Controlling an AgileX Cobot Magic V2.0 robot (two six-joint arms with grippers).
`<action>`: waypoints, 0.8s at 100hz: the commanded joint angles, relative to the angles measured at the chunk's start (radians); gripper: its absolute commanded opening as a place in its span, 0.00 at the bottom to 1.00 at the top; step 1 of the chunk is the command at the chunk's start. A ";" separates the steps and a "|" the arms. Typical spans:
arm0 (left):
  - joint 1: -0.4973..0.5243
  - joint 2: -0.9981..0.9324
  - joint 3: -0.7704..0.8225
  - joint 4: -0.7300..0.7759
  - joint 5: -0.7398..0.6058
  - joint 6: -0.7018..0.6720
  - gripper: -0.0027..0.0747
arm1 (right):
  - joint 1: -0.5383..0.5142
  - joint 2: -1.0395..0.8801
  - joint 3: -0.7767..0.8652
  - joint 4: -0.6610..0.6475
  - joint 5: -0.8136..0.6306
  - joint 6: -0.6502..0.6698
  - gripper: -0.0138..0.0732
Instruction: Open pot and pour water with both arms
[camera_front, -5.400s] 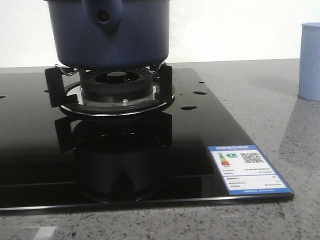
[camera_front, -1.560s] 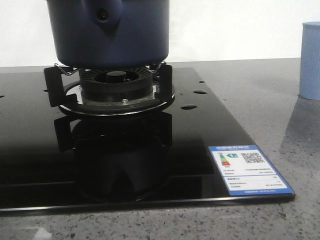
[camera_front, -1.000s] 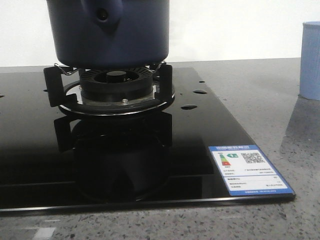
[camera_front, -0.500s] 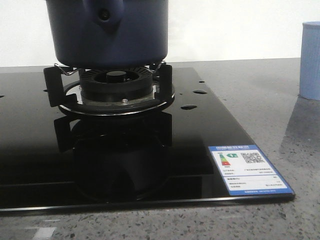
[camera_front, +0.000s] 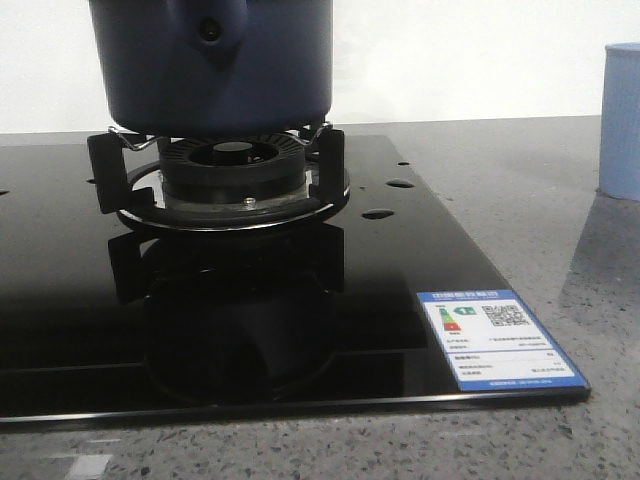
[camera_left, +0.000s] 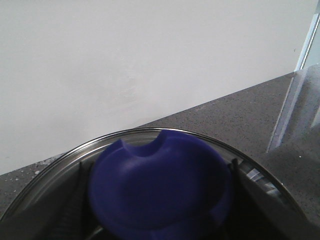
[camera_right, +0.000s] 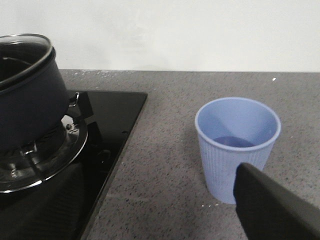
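Pot (camera_front: 215, 65) sits on burner stand (camera_front: 225, 185), lid (camera_left: 150, 165) on. Left end effector (camera_left: 160, 210) astride blue lid knob (camera_left: 160, 192), closure unclear, likely for lifting. Right end effector (camera_right: 275, 210) just beside cup (camera_right: 237, 145) right of pot; finger spacing unclear.

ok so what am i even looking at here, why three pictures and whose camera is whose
It is a two-armed robot at a counter. The front view looks forward at a dark navy-blue round pot on a burner of a glossy black glass stove. The left wrist camera looks down on the pot's glass lid and its blue knob, close between the fingers. The right wrist camera shows a pale blue ribbed cup on the grey speckled counter, one dark finger beside it. Nothing is clearly held.
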 joint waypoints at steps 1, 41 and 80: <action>0.009 -0.082 -0.042 -0.006 -0.114 -0.004 0.50 | -0.004 0.009 -0.014 -0.010 -0.109 -0.010 0.80; 0.128 -0.218 -0.042 -0.006 -0.114 -0.004 0.50 | -0.035 0.112 0.152 -0.025 -0.328 -0.010 0.80; 0.150 -0.243 -0.042 -0.006 -0.114 -0.004 0.50 | -0.021 0.461 0.165 -0.025 -0.653 -0.010 0.80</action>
